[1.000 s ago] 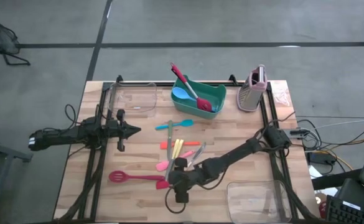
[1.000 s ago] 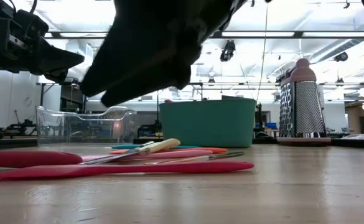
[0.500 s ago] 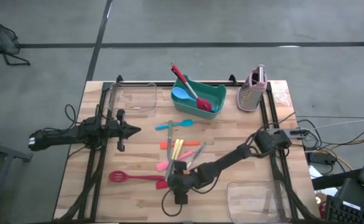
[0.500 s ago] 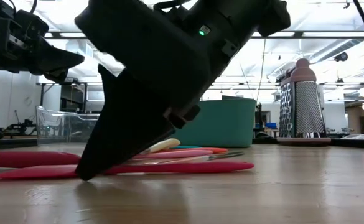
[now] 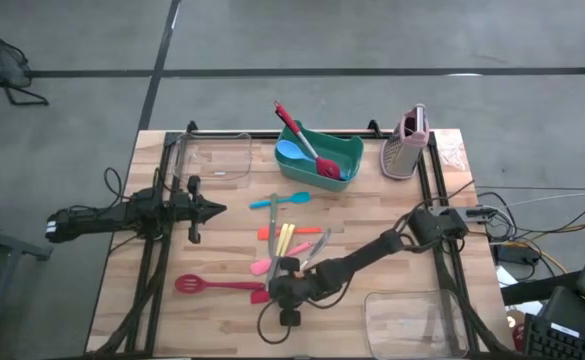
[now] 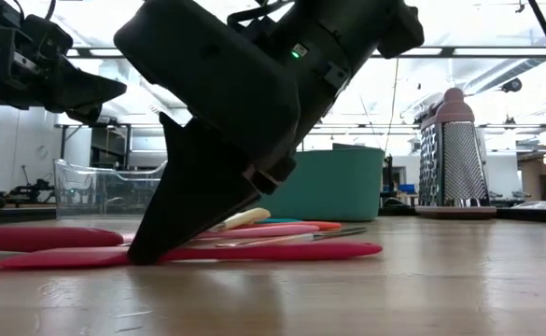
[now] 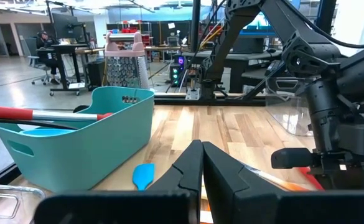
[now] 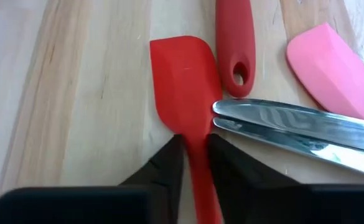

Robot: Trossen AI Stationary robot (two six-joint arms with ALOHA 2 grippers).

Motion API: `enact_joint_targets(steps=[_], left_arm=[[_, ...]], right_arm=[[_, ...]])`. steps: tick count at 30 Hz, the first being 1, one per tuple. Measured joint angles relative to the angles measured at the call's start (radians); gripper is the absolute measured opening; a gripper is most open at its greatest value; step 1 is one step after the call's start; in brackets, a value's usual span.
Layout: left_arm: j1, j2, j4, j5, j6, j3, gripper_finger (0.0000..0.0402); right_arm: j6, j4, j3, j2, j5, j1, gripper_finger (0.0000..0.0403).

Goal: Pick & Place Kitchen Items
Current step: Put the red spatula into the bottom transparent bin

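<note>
Kitchen items lie mid-table: a red spatula, a red slotted spoon, a pink spatula, yellow-handled cutlery and a blue spatula. My right gripper is down at the table's near side, shut on the red spatula. My left gripper hangs shut and level over the table's left side, holding nothing. A teal bin at the far edge holds a red utensil and a blue spoon. My right gripper pinches the red spatula's handle just behind the blade, one finger on each side of it. The fingers slant down from the table's right side, tips at the tabletop. The spatula lies flat on the table.
A pink-grey grater stands at the far right. Clear tubs sit at the far left and near right. The slotted spoon's handle end and metal cutlery lie close beside the held spatula.
My right gripper has sunk toward the table and tipped further downward, coming down onto the red spatula near the front edge. The utensils have stayed where they were.
</note>
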Motion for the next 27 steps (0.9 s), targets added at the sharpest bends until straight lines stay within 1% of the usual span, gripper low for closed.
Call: enact_joint_targets(steps=[2, 3, 8, 13, 16, 17, 19, 23, 27], left_arm=[[0.0, 0.0, 0.0, 0.0, 0.0, 0.0, 0.0019], [0.0, 0.0, 0.0, 0.0, 0.0, 0.0, 0.0019], [0.0, 0.0, 0.0, 0.0, 0.0, 0.0, 0.0019], [0.0, 0.0, 0.0, 0.0, 0.0, 0.0, 0.0019], [0.0, 0.0, 0.0, 0.0, 0.0, 0.0, 0.0019], [0.0, 0.0, 0.0, 0.0, 0.0, 0.0, 0.0019], [0.0, 0.0, 0.0, 0.0, 0.0, 0.0, 0.0019], [0.0, 0.0, 0.0, 0.0, 0.0, 0.0, 0.0019], [0.0, 0.0, 0.0, 0.0, 0.0, 0.0, 0.0019]], right_arm=[[-0.002, -0.009, 0.0, 0.0, -0.001, 0.0, 0.0024], [-0.002, -0.012, 0.0, -0.001, -0.001, 0.0, 0.0022], [-0.002, -0.015, -0.002, -0.014, -0.011, 0.002, 0.0012], [-0.003, -0.039, -0.005, -0.04, -0.059, 0.007, 0.0006], [0.001, -0.051, -0.008, -0.048, -0.122, 0.014, 0.0006], [0.002, -0.048, -0.009, -0.048, -0.113, 0.017, 0.0006], [0.001, -0.051, -0.008, -0.052, -0.132, 0.017, 0.0006], [0.002, -0.147, -0.008, -0.075, -0.124, 0.017, 0.0007], [0.035, -0.284, -0.008, -0.141, -0.133, 0.031, 0.0008]])
